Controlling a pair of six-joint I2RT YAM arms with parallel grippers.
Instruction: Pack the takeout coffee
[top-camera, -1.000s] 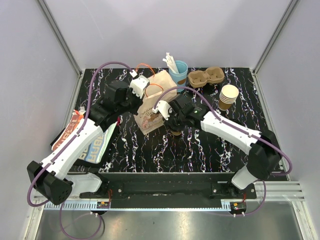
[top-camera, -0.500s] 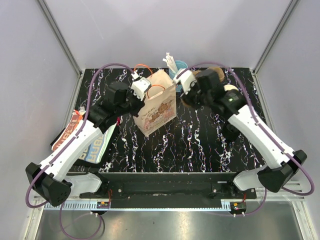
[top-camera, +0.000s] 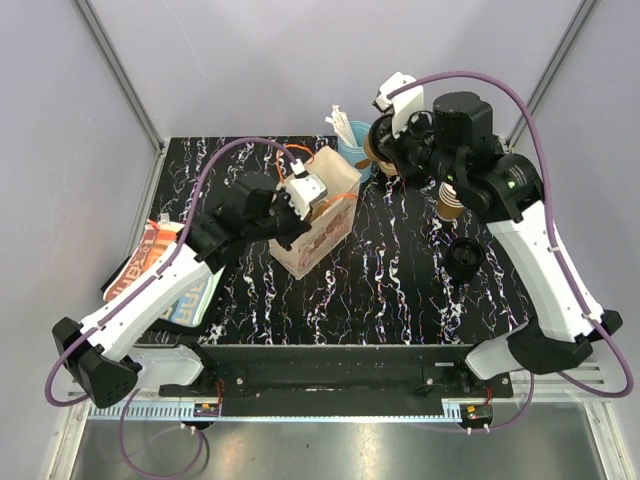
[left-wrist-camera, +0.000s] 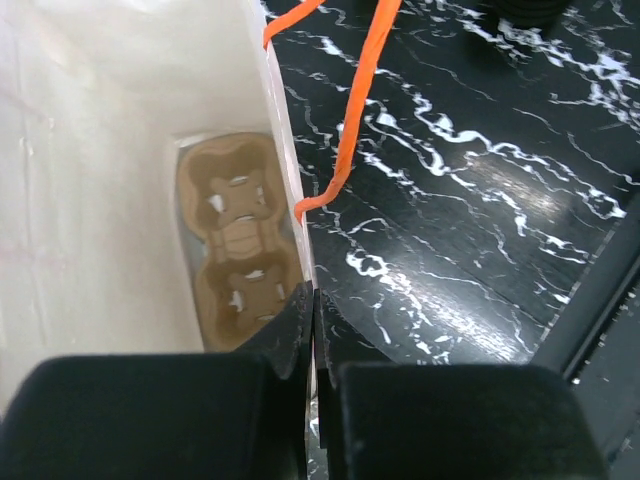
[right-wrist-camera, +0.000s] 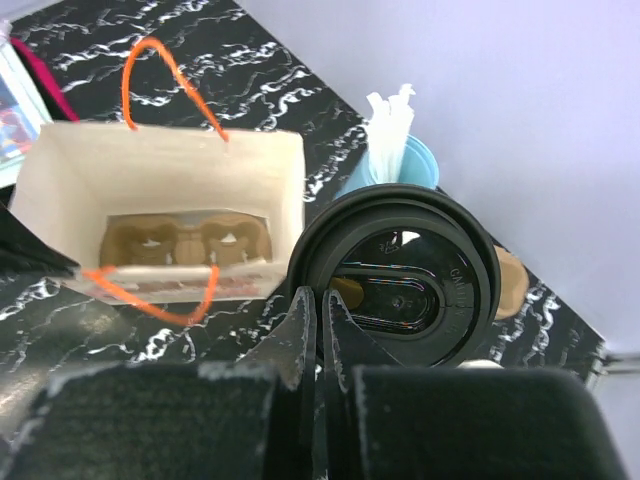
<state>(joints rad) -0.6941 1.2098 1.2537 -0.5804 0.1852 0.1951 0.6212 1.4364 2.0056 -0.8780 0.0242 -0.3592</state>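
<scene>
- Right arm (top-camera: 540, 260) has risen from low at the paper bag's near right corner a second ago to high over the bench's rear right. The left arm (top-camera: 150, 300) has shifted a little to the right along the bag's rim.
- Bench (top-camera: 400, 290): black with white veins. Pale walls close it at left, rear and right, and the arm bases line the near edge. Bare surface shows from the bag to the near edge and across the middle right.
- Paper bag (top-camera: 320, 225) stands left of centre, mouth open upward, with orange handles (left-wrist-camera: 350, 130) hanging over the rim. A brown cup carrier (left-wrist-camera: 235, 250) lies flat on its bottom.
- Printed packets (top-camera: 150, 265) lie at the bench's left edge, partly under the left arm.
- Stack of tan cups (top-camera: 452, 200) stands at right rear, partly hidden by the right arm.
- Light-blue cup of white sticks (top-camera: 352, 135) stands at the rear, just beside the raised right wrist.
- Takeout coffee (right-wrist-camera: 400, 285) is off the bench, held in the air, tipped on its side, black lid towards the right gripper. In the right wrist view it sits just past the bag's right wall.
- Right fingers (right-wrist-camera: 305, 320) are clamped on the lid's rim.
- Left fingers (left-wrist-camera: 300, 310) are pressed together on the bag's side wall at the rim, one inside, one outside.
- Black round object (top-camera: 465, 258) sits on the bench under the right arm; cannot tell what it is.
</scene>
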